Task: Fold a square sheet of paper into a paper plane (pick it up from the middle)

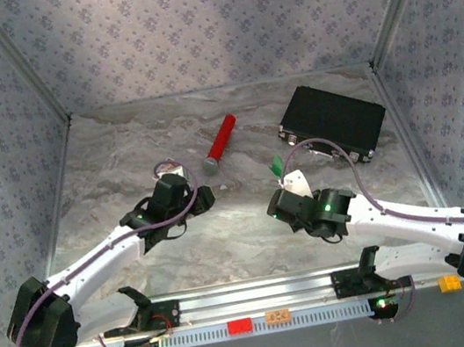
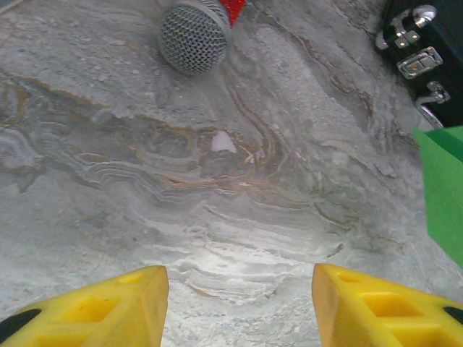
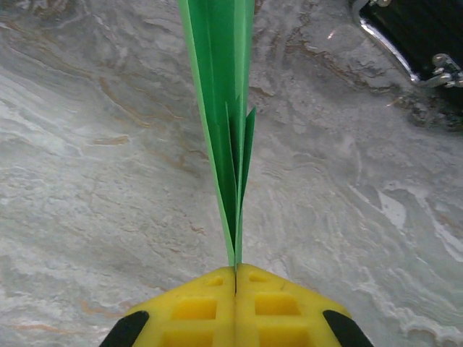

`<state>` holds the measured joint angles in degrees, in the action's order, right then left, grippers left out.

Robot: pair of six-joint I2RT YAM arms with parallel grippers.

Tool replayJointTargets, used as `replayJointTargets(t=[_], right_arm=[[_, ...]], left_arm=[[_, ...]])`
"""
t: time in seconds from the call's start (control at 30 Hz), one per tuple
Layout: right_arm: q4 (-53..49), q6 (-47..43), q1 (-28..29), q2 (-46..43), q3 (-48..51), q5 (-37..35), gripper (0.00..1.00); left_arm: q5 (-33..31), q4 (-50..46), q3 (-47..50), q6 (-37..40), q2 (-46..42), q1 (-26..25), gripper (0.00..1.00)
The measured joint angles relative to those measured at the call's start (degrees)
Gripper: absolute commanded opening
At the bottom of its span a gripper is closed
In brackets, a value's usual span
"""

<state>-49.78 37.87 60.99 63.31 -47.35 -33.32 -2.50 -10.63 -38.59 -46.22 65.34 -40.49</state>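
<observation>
The bright green paper [image 3: 224, 108] is folded into a slim, layered paper plane shape and stands on edge above the marble table. My right gripper [image 3: 236, 271] is shut on its near end, jaws pressed together with the folds between them. From above, the green paper [image 1: 276, 166] sticks up out of my right gripper [image 1: 285, 182], right of centre. Its edge [image 2: 443, 188] also shows at the right of the left wrist view. My left gripper [image 2: 239, 296] is open over bare table with nothing between its yellow fingers [image 2: 108, 307]. It sits left of centre [image 1: 174, 172].
A red-handled microphone [image 1: 220, 144] lies at mid-table, its mesh head [image 2: 194, 36] just ahead of my left gripper. A black case [image 1: 334, 121] with metal latches [image 2: 419, 61] lies at the back right. A small white chip [image 2: 223, 142] lies on the marble. Patterned walls enclose the table.
</observation>
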Motion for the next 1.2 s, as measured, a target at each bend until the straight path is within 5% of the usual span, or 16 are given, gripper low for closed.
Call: replayJointTargets(t=[0.5,0.67,0.83,0.93,1.03,1.2], right_arm=[[-6.29,-0.04,7.17,21.38,-8.41,-5.05,0.05],[-1.40,-3.17,10.32,27.71,-9.60,2.29,0.14],[4.44,-5.51,11.32,30.34,-10.47,10.10,0.39],[8.98,-6.45,10.45,28.65,-10.05,14.58,0.45],[14.73,-6.71,7.23,22.77,-7.19,20.00,0.44],[25.90,-6.34,-4.00,12.24,1.33,32.00,0.27]], left_arm=[[-5.73,-4.63,1.53,-2.08,-5.42,2.08,0.59],[-7.76,-6.16,3.19,-3.39,-8.44,3.43,0.60],[-8.28,-6.38,4.09,-4.04,-9.81,4.42,0.61],[-8.24,-6.38,4.20,-4.07,-9.79,4.57,0.61],[-7.80,-6.29,4.24,-4.04,-9.79,4.87,0.61],[-5.95,-5.60,4.59,-4.11,-9.14,4.94,0.56]])
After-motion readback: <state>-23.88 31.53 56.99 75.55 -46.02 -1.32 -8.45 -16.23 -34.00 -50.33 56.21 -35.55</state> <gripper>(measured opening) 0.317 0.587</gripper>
